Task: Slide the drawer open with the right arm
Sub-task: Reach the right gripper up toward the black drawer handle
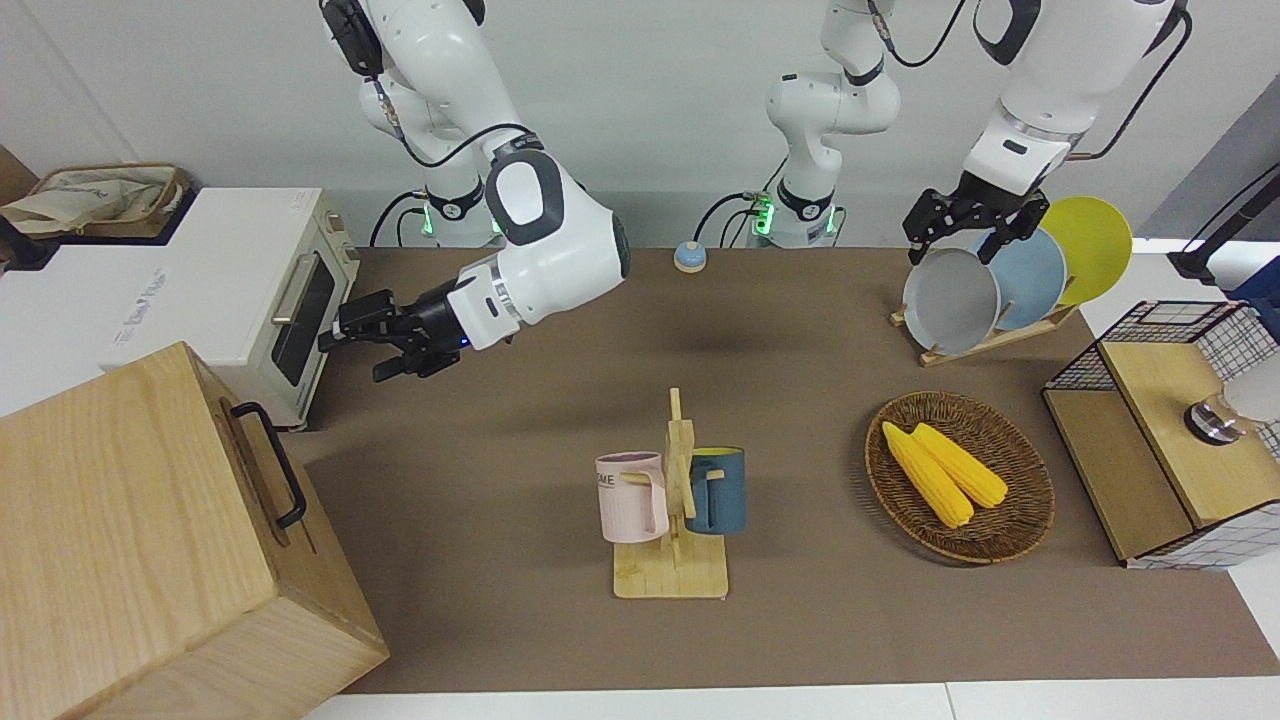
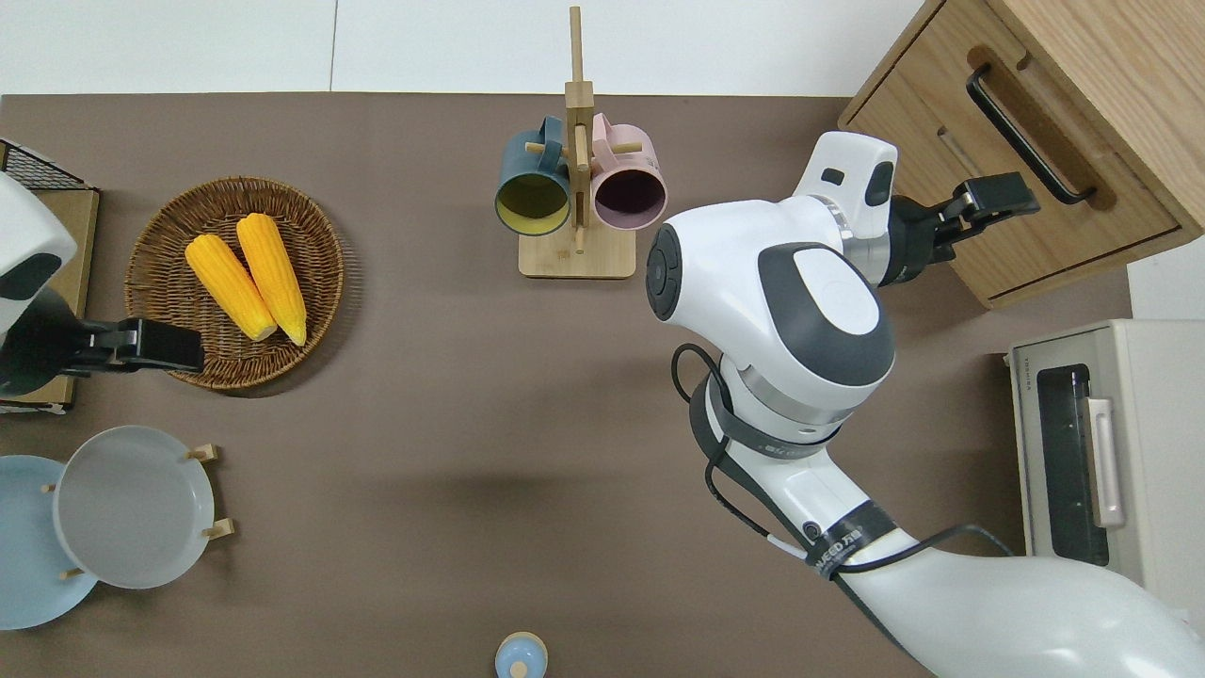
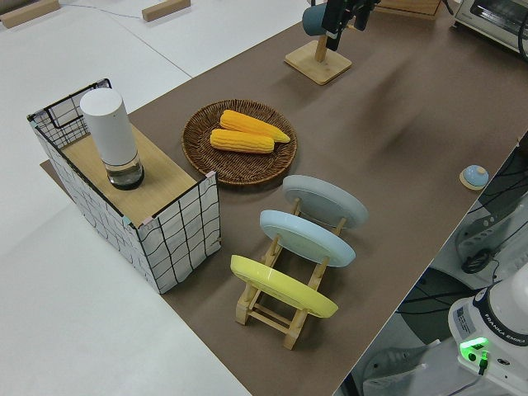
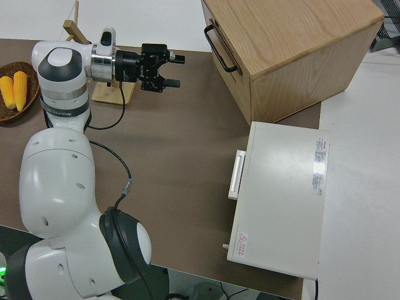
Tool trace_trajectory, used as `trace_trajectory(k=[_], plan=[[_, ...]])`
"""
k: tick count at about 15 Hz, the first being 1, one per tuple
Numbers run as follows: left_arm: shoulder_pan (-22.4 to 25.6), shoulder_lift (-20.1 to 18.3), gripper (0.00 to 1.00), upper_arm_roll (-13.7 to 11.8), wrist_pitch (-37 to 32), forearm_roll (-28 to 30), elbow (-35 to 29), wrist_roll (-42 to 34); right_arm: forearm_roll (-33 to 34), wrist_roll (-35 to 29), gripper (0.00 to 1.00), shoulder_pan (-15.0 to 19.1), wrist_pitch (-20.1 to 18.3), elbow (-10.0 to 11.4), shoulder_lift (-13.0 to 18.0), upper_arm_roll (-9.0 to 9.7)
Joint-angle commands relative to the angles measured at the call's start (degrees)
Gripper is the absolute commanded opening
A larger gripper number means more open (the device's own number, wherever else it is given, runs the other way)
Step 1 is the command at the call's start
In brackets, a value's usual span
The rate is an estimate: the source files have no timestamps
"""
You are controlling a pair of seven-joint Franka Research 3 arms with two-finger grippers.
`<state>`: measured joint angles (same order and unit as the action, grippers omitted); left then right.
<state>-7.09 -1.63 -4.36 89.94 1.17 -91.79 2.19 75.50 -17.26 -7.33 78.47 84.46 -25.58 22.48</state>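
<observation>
Your right tool (image 4: pixel 170 72) hangs with fingers spread, empty, just short of the drawer (image 2: pixel 1012 179). The drawer sits shut in the wooden box at the right arm's end of the surface, farther out than the toaster oven (image 2: pixel 1097 452). It looks stiff and probably light; hook its black bar handle (image 2: pixel 1026 132) mid-span.

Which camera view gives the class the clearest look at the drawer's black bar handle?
The overhead view: the whole handle lies unobstructed on the drawer front. The front view shows it foreshortened at the box's edge, the right side view at an angle, and the left side view not at all.
</observation>
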Motion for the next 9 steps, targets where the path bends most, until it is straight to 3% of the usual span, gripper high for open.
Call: trace_trajectory(k=[1,9], plan=[[-0.21,-0.48,1.0,-0.12,-0.82,-0.73,0.12,-0.08,4.12,-0.75,0.983,-0.14,-0.78,-1.32,-2.9,0.73],[-0.21,-0.48,1.0,-0.21,-0.82,-0.73,0.12,-0.08,7.47,-2.86,0.983,0.56,0.36,-1.06,-4.66,1.78]])
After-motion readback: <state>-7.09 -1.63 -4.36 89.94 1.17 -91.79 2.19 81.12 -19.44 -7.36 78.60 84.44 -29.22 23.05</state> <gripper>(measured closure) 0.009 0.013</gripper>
